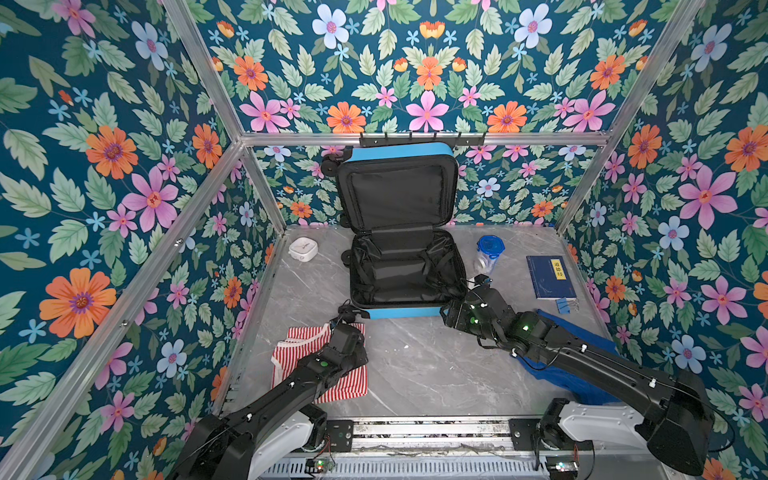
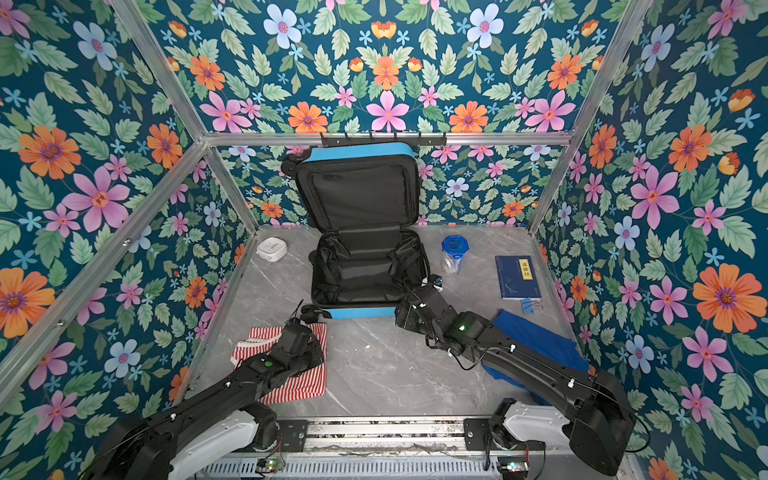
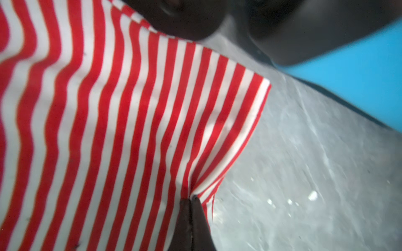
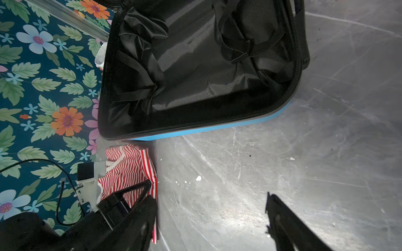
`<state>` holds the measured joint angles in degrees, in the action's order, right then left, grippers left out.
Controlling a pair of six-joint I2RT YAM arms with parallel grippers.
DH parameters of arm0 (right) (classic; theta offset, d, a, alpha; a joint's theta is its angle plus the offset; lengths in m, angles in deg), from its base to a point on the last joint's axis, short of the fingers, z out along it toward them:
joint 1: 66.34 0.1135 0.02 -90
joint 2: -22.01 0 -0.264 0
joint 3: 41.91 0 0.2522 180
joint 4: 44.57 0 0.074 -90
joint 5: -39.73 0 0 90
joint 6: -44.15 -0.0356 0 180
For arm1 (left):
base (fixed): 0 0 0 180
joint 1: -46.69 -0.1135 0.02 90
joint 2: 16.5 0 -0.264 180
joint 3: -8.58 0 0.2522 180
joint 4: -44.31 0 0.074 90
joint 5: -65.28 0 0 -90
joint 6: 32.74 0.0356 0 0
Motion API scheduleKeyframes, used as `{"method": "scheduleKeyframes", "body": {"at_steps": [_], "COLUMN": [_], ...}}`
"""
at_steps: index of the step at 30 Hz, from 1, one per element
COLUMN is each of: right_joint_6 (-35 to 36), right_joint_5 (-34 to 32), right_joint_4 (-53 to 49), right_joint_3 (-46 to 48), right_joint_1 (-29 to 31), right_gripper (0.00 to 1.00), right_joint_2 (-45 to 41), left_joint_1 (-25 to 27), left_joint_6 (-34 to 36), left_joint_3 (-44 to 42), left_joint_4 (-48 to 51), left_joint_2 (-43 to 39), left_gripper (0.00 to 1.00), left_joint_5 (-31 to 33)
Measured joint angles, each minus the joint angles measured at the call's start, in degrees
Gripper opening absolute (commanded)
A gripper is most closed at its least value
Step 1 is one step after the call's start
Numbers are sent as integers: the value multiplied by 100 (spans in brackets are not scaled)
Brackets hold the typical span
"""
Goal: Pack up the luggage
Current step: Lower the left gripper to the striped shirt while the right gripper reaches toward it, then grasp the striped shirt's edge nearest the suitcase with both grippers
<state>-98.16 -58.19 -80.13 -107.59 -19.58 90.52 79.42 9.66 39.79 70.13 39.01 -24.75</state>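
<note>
Fingers (image 3: 185,217) of my left gripper (image 3: 192,197) are clamped on the edge of the striped garment (image 3: 108,130), right gripper (image 4: 210,196) wide and empty; I judge packing barely begun, the open luggage (image 1: 403,312) holding nothing.

The luggage (image 1: 399,270) lies open at the tabletop's (image 1: 415,365) back; shirt (image 1: 349,384) before it to my left, jar (image 1: 490,249) and book (image 1: 548,276) right.

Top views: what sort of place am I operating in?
Probably a staged robot test cell, not a real room: aluminium frame holding floral printed panels, a marble-look tabletop with the open luggage and a striped garment laid out.
</note>
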Motion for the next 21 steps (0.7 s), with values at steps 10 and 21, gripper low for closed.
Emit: {"method": "scheduleKeyframes", "body": {"at_steps": [10, 21], "right_joint_6": [-131, -284], "right_joint_5": [-142, -321], "right_joint_4": [-247, -623], "right_joint_3": [131, 280], "right_joint_1": [0, -149], "right_gripper": [82, 83], "right_joint_2": [-166, -527], "left_joint_1": [1228, 2610], "left_joint_6": [-151, 131], "left_joint_3": [658, 2498], "left_joint_4": [-573, -1449], "left_joint_2": [1023, 3287], "left_gripper": [0, 7], "left_joint_5": [-151, -234]}}
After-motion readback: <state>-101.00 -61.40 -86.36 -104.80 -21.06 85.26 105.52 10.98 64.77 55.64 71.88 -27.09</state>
